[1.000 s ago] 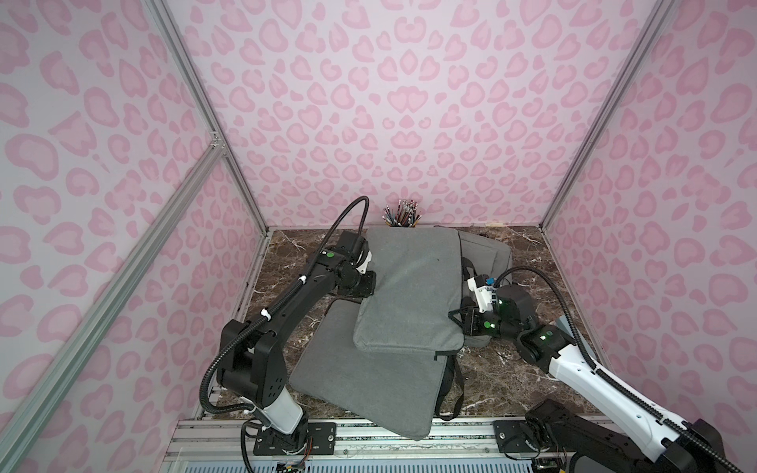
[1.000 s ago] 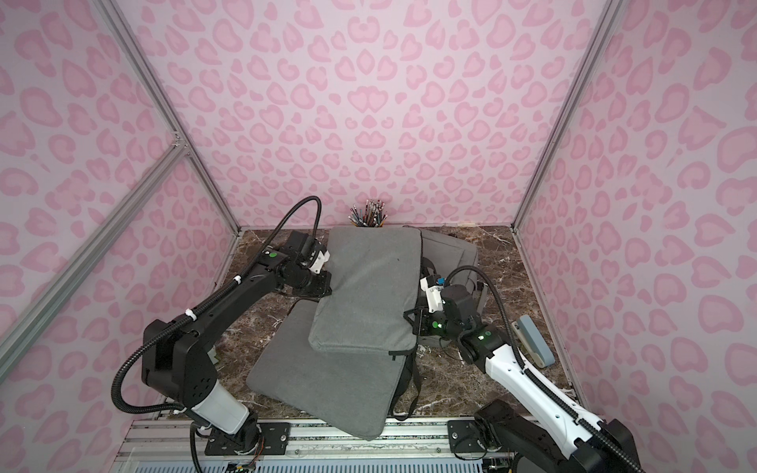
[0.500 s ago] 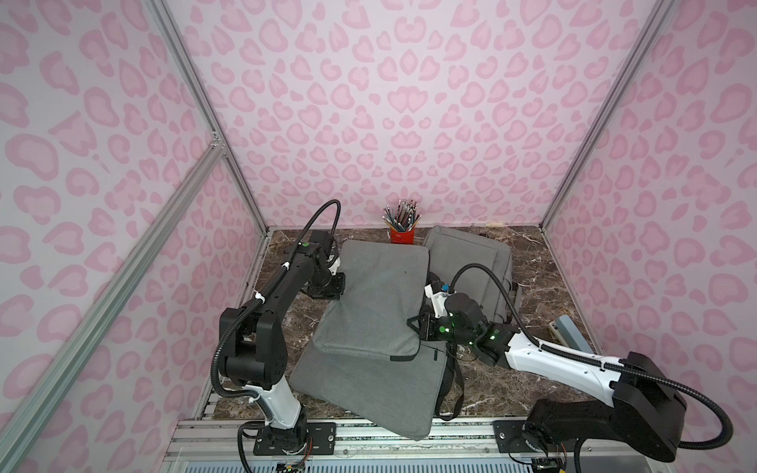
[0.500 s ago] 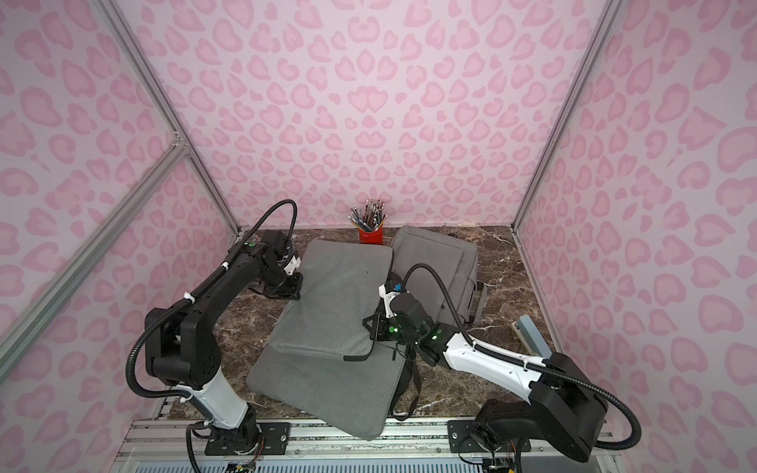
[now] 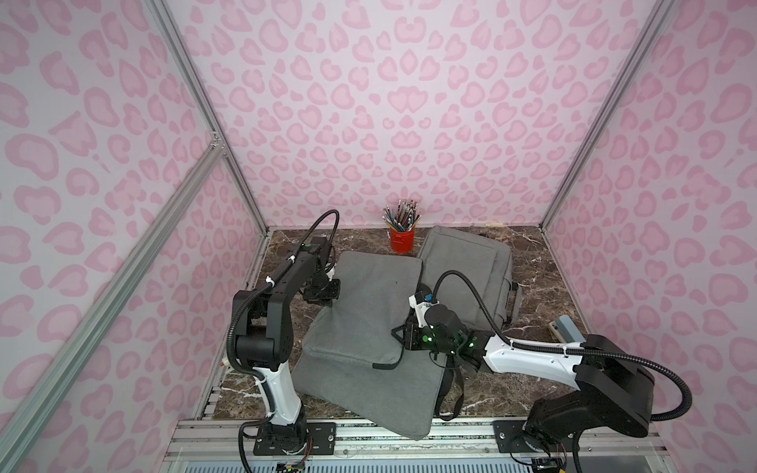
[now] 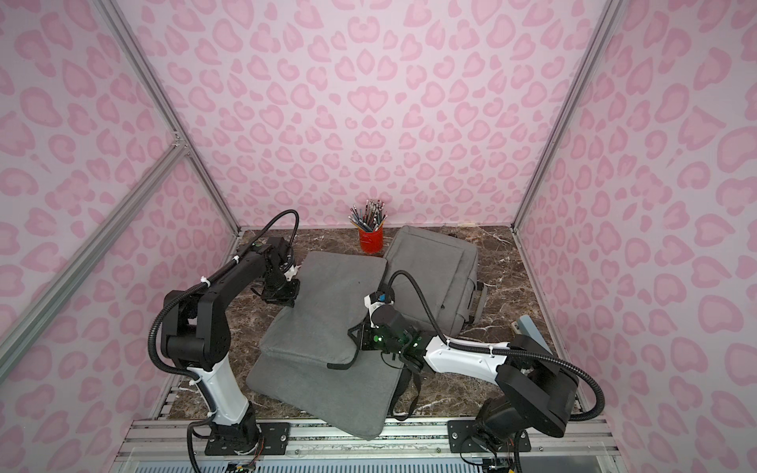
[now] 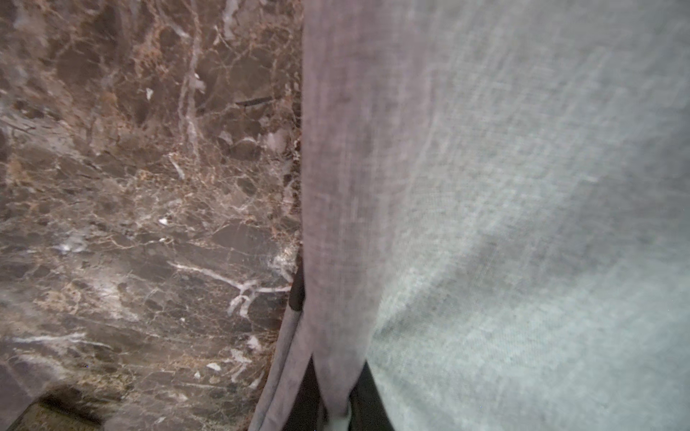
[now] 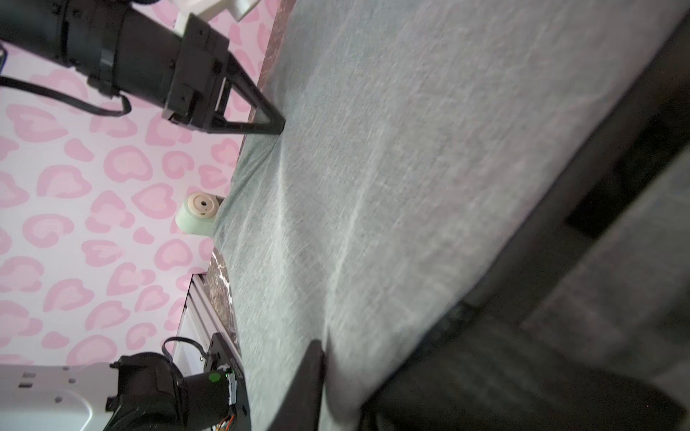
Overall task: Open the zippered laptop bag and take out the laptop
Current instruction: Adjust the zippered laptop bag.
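Top views both show the laptop bag (image 5: 364, 311), a flat grey case, lying slanted across a second grey bag (image 5: 368, 397) mid-table (image 5: 545, 286), with a backpack (image 5: 467, 278) just beyond. The left gripper (image 5: 329, 302) is at its far-left edge, and the left wrist view shows a fold of the fabric pinched between the fingers (image 7: 304, 395). The right gripper (image 5: 399, 338) straddles the opposite edge, but I cannot tell whether it clamps or stands loose. No laptop shows, so I judge this the placing step, with unzipping not yet begun. Next comes releasing the bag and finding the zip pull, which I cannot pick out. Then one arm should pin the bag while the other draws the pull along the edge.
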You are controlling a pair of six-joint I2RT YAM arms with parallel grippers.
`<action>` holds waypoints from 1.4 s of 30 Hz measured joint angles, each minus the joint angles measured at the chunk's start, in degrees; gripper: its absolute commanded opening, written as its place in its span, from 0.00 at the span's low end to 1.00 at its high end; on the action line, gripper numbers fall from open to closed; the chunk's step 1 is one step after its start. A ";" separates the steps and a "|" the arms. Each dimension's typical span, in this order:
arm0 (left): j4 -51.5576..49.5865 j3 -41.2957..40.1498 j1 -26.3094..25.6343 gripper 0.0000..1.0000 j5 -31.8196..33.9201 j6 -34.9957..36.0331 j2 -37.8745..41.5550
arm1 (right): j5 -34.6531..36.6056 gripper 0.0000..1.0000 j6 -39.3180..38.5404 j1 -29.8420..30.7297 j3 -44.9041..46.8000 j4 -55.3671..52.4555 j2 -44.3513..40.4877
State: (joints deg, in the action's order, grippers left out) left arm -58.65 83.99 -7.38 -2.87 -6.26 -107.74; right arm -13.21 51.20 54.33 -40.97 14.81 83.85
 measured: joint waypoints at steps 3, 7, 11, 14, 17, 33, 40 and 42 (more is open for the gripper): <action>0.09 0.55 0.28 0.28 1.33 0.00 -0.17 | -1.01 0.47 -1.03 -0.07 -0.02 -1.33 -1.62; 0.46 1.68 0.92 0.34 3.19 -0.20 -0.20 | -1.90 0.51 -2.80 -1.60 -0.02 -4.79 -5.14; 0.72 3.58 1.11 0.47 4.42 -0.24 -0.07 | -1.88 0.57 -4.72 -5.03 0.00 -8.85 -9.92; 0.61 4.39 1.09 0.52 4.37 -0.22 0.96 | -1.49 0.62 -6.10 -8.72 0.11 -11.02 -13.11; 0.09 4.35 1.03 0.57 3.06 -0.68 3.28 | -1.40 0.69 -7.52 -12.61 0.11 -11.47 -14.32; 7.02 -24.55 -0.87 0.77 -9.01 -24.11 32.06 | -9.92 0.71 -13.81 -26.45 -19.23 -12.39 10.14; 8.04 -33.68 -1.07 0.80 -7.17 -34.97 41.33 | -12.59 0.70 -14.45 -27.56 -26.86 -11.67 20.63; 8.26 -36.22 -1.09 0.79 -7.17 -37.13 42.75 | -12.83 0.70 -14.62 -27.71 -28.57 -11.63 22.86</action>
State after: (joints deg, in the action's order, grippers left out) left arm -50.39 47.77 -8.47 -10.04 -43.40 -64.99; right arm -26.04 36.58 26.61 -69.54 3.18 106.72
